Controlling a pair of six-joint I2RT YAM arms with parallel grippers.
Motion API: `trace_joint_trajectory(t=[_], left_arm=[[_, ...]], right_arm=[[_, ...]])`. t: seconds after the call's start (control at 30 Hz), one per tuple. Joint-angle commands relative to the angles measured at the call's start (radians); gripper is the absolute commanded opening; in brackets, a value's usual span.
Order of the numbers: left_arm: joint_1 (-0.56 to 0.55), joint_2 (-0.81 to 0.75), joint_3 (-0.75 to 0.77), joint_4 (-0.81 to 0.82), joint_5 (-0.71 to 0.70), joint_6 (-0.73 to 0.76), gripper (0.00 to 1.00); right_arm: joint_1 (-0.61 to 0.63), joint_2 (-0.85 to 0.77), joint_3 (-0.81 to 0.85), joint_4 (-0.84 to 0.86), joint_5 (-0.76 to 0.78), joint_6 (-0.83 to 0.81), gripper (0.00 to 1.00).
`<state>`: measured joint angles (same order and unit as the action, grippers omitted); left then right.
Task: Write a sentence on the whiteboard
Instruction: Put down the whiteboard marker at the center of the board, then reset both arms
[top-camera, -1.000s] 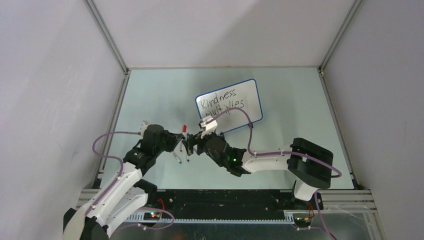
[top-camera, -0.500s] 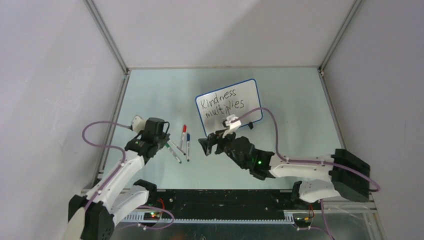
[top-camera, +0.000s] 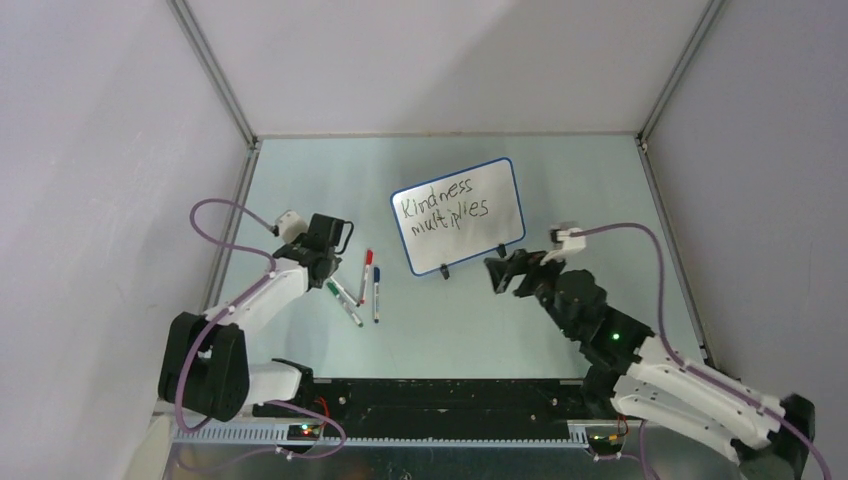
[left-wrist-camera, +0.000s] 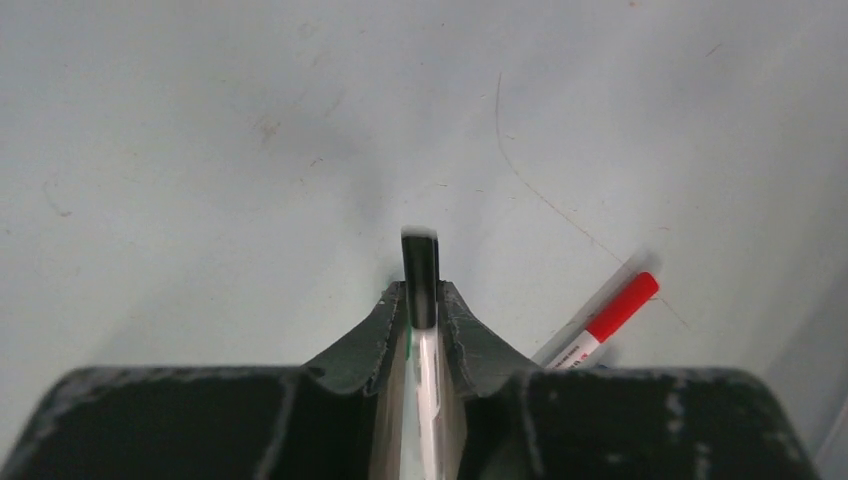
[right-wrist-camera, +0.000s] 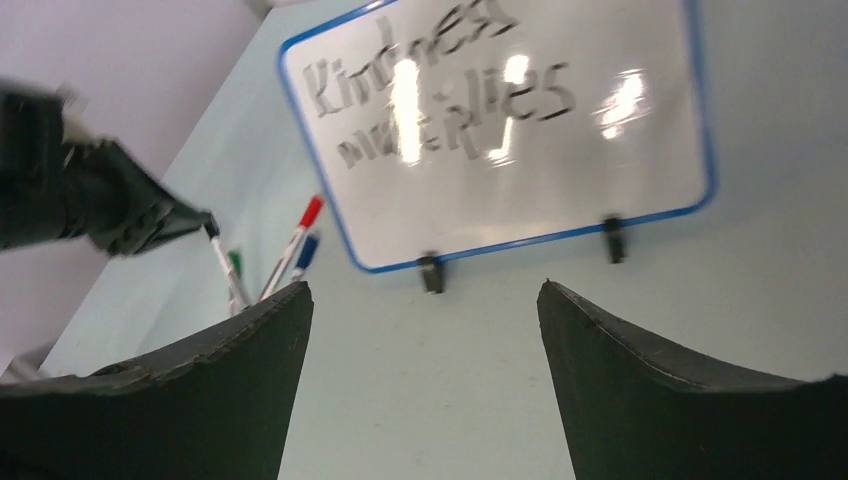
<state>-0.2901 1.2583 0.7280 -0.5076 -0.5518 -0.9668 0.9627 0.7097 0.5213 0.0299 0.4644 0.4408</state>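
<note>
The whiteboard (top-camera: 470, 232) stands tilted mid-table on two black feet, with the sentence (top-camera: 443, 203) "Kindness multiplies" in black across two lines; the right wrist view shows the whiteboard (right-wrist-camera: 600, 160) and the sentence (right-wrist-camera: 430, 90) too. My left gripper (top-camera: 327, 266) is left of the board, low over the table. In its wrist view the left gripper (left-wrist-camera: 421, 292) is shut on a black-capped marker (left-wrist-camera: 420, 265), whose cap pokes past the tips. My right gripper (top-camera: 503, 272) sits below the board's right foot. That right gripper (right-wrist-camera: 425, 287) is wide open and holds nothing.
Three markers lie side by side on the table between my left gripper and the board: red (top-camera: 366, 270), blue (top-camera: 376, 292) and green (top-camera: 343, 302). The red marker (left-wrist-camera: 610, 318) lies just right of my left fingers. Metal frame rails (top-camera: 232, 230) and white walls bound the table.
The two grippers were together over the loose markers. My right arm has drawn back to the right, jaws open. My left gripper has swung left with the black marker.
</note>
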Motion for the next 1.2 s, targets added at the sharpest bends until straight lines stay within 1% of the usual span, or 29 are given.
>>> trace_joint_trajectory(t=[0.0, 0.1, 0.17, 0.27, 0.33, 0.37, 0.4, 0.43, 0.47, 0.5, 0.53, 0.57, 0.6, 0.63, 0.67, 0.7, 0.73, 0.77, 0.8, 0.83, 0.87, 0.9, 0.93, 0.97, 1.0, 1.07, 1.1, 1.13, 1.17], left_arm=[[0.005, 0.034, 0.043, 0.022, -0.063, 0.053, 0.23], [0.005, 0.059, 0.052, 0.018, -0.06, 0.057, 0.3], [0.006, 0.069, 0.063, 0.009, -0.068, 0.06, 0.33], [0.006, 0.059, 0.072, -0.007, -0.084, 0.064, 0.37], [0.006, 0.025, 0.061, 0.0, -0.092, 0.067, 0.43], [0.006, -0.011, 0.055, 0.012, -0.102, 0.074, 0.51], [0.005, -0.03, 0.04, 0.018, -0.11, 0.078, 0.55], [0.005, -0.072, 0.033, 0.042, -0.139, 0.105, 0.63], [-0.008, -0.093, 0.021, 0.049, -0.167, 0.126, 0.68], [-0.019, -0.141, 0.006, 0.062, -0.261, 0.158, 0.77], [-0.043, -0.163, -0.003, 0.073, -0.309, 0.175, 0.82], [-0.058, -0.214, -0.034, 0.125, -0.387, 0.247, 0.9], [-0.061, -0.272, -0.059, 0.176, -0.412, 0.302, 0.97], [-0.064, -0.3, -0.114, 0.282, -0.415, 0.402, 0.98], [-0.064, -0.363, -0.149, 0.346, -0.398, 0.454, 0.99], [-0.064, -0.396, -0.228, 0.496, -0.379, 0.558, 0.99], [-0.064, -0.46, -0.27, 0.642, -0.317, 0.665, 0.99], [-0.064, -0.495, -0.351, 0.71, -0.275, 0.719, 0.99], [-0.064, -0.568, -0.386, 0.797, -0.192, 0.813, 0.99], [-0.065, -0.604, -0.453, 0.834, -0.156, 0.854, 0.99], [-0.066, -0.674, -0.489, 0.929, -0.124, 0.918, 0.99], [-0.065, -0.704, -0.57, 0.985, -0.126, 0.939, 0.99], [-0.063, -0.753, -0.65, 1.107, -0.118, 1.007, 0.99], [-0.059, -0.776, -0.681, 1.159, -0.105, 1.04, 0.97], [-0.057, -0.774, -0.726, 1.243, -0.11, 1.076, 0.97], [-0.038, -0.722, -0.738, 1.275, -0.123, 1.076, 0.98], [-0.033, -0.658, -0.738, 1.283, -0.139, 1.077, 0.99], [-0.025, -0.62, -0.735, 1.326, -0.151, 1.086, 0.99], [-0.021, -0.549, -0.736, 1.356, -0.17, 1.091, 0.99]], right_arm=[[-0.131, -0.152, -0.001, -0.212, -0.05, -0.014, 0.86], [-0.233, -0.241, -0.001, -0.282, -0.072, -0.049, 0.86], [-0.296, -0.266, -0.001, -0.314, -0.077, -0.064, 0.86], [-0.387, -0.255, -0.001, -0.347, -0.079, -0.079, 0.86], [-0.46, -0.219, -0.002, -0.341, -0.093, -0.083, 0.86], [-0.509, -0.188, -0.006, -0.33, -0.124, -0.093, 0.86], [-0.534, -0.171, -0.01, -0.297, -0.143, -0.103, 0.85], [-0.578, -0.141, -0.019, -0.274, -0.171, -0.131, 0.85], [-0.617, -0.129, -0.023, -0.23, -0.178, -0.147, 0.85], [-0.636, -0.113, -0.034, -0.207, -0.175, -0.17, 0.86], [-0.683, -0.11, -0.043, -0.151, -0.192, -0.183, 0.86], [-0.711, -0.112, -0.073, -0.082, -0.221, -0.206, 0.86], [-0.778, -0.119, -0.117, -0.031, -0.318, -0.21, 0.86], [-0.813, -0.121, -0.146, 0.072, -0.377, -0.21, 0.87], [-0.887, -0.119, -0.208, 0.128, -0.529, -0.238, 0.92], [-0.92, -0.113, -0.239, 0.257, -0.595, -0.259, 0.97], [-0.984, -0.093, -0.285, 0.308, -0.685, -0.28, 0.99], [-1.006, -0.084, -0.297, 0.364, -0.703, -0.285, 0.99], [-1.028, -0.063, -0.304, 0.376, -0.694, -0.303, 0.99], [-1.034, -0.054, -0.306, 0.395, -0.652, -0.312, 0.99], [-1.038, -0.038, -0.311, 0.406, -0.634, -0.323, 0.99], [-1.045, -0.032, -0.318, 0.438, -0.616, -0.328, 0.99], [-1.049, -0.013, -0.338, 0.5, -0.605, -0.333, 0.99], [-1.052, 0.017, -0.359, 0.534, -0.579, -0.331, 0.99], [-1.053, 0.038, -0.368, 0.608, -0.567, -0.331, 0.99], [-1.05, 0.118, -0.381, 0.692, -0.538, -0.327, 0.99], [-1.042, 0.179, -0.39, 0.728, -0.519, -0.324, 0.99], [-1.036, 0.206, -0.395, 0.804, -0.509, -0.324, 0.99], [-1.024, 0.263, -0.396, 0.837, -0.491, -0.338, 0.99]])
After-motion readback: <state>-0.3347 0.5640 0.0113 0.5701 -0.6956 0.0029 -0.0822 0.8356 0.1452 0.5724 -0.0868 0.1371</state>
